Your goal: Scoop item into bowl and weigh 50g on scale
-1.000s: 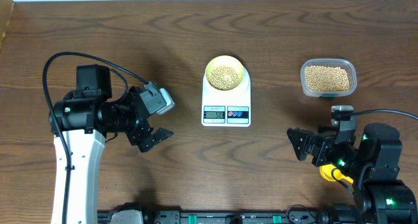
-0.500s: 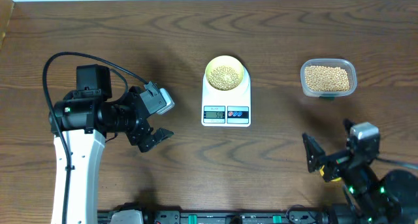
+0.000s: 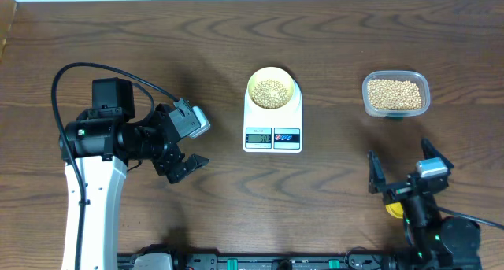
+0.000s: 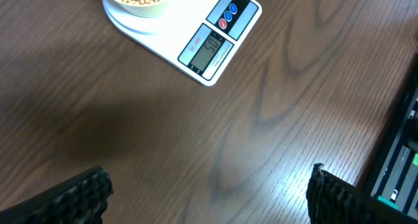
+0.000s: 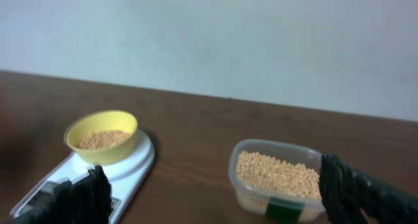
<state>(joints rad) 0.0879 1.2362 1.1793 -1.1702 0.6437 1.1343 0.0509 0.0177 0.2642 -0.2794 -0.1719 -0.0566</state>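
Observation:
The white scale (image 3: 272, 132) stands mid-table with the pale yellow bowl (image 3: 272, 89) on its platform, and tan grains (image 3: 272, 90) lie in the bowl. The left wrist view shows the scale (image 4: 215, 38), its lit display with digits that look like 50, and the bowl's edge (image 4: 140, 2). My left gripper (image 3: 186, 164) (image 4: 209, 208) is open and empty over bare wood left of the scale. My right gripper (image 3: 403, 169) (image 5: 215, 208) is open and empty near the front edge. It faces the tub of grains.
A clear plastic tub (image 3: 396, 94) (image 5: 281, 178) full of grains stands right of the scale. A bright yellow scoop piece (image 3: 391, 209) shows under my right arm. The front table edge with black rails lies just below both arms.
My right arm has risen a little and turned, its fingers now spread wide toward the tub. The left arm, bowl and scale have not moved.

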